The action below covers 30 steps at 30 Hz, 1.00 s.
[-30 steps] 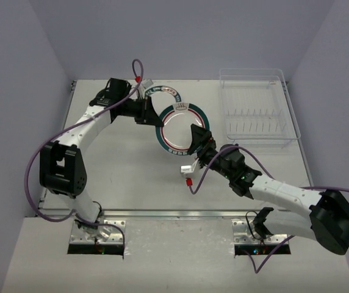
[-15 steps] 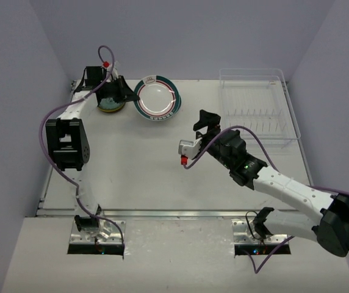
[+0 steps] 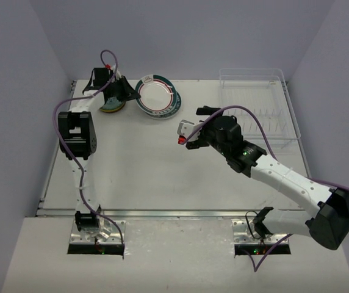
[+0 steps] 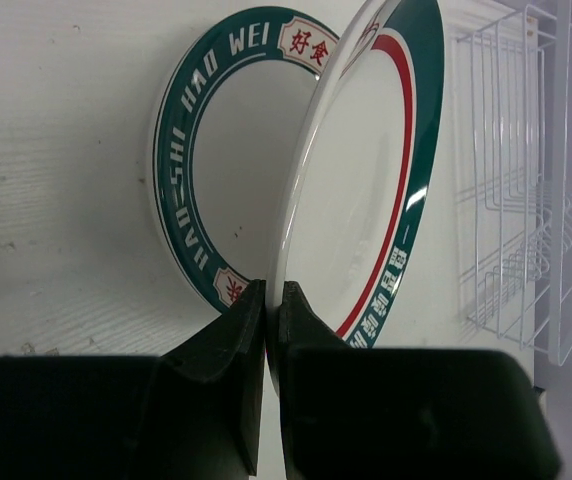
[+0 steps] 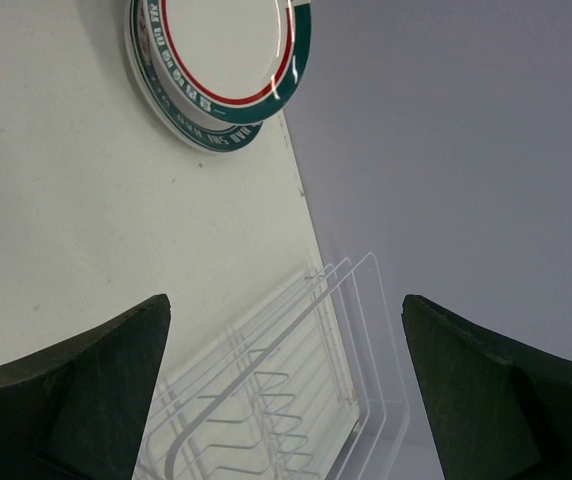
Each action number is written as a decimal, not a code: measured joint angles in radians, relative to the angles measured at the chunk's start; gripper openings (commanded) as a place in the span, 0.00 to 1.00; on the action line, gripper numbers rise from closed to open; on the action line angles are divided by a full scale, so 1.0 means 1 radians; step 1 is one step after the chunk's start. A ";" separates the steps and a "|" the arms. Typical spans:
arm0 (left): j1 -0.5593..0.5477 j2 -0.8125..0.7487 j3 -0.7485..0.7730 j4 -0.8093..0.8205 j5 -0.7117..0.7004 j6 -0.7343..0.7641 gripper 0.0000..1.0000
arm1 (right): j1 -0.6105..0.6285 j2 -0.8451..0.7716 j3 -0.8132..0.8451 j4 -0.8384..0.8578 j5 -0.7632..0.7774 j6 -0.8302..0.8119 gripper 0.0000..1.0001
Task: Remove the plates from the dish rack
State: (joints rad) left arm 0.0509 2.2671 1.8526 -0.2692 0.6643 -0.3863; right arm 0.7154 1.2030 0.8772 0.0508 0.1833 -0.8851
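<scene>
Over at 11 o'clock on the table [image 3: 132, 171], the left gripper [image 4: 273, 295] is pinched on the rim of a green-rimmed plate [image 4: 366, 200], which is tilted over the flat plate [image 4: 181, 200] just underneath. The right gripper [image 5: 283, 300] gapes empty, nearer the dish rack [image 3: 257, 139] at 2 o'clock. Guess it just needs lowering.

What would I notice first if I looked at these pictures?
Two green-rimmed white plates at the far side of the table: the tilted plate, its edge pinched in the left jaws, leans over the flat plate. Right of them stands the clear dish rack, with the right jaws wide open nearby.
</scene>
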 measured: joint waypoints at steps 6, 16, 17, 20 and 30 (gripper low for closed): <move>-0.004 0.044 0.025 0.026 -0.014 -0.024 0.00 | -0.003 0.010 0.008 -0.030 0.000 0.030 0.99; -0.019 0.079 0.038 0.014 -0.039 -0.030 0.19 | -0.007 0.035 0.050 -0.056 0.000 0.068 0.99; -0.019 0.082 0.050 0.012 -0.042 -0.030 0.23 | -0.007 0.035 0.053 -0.056 0.000 0.071 0.99; -0.020 0.090 0.082 0.018 -0.049 -0.026 0.35 | -0.007 0.035 0.058 -0.060 0.002 0.076 0.99; -0.059 0.084 0.086 -0.023 -0.106 0.045 0.59 | -0.053 0.062 0.155 -0.135 0.008 0.191 0.99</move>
State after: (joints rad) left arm -0.0081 2.3513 1.9385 -0.2918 0.5579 -0.3418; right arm 0.6620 1.2646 1.0323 -0.0844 0.1909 -0.6945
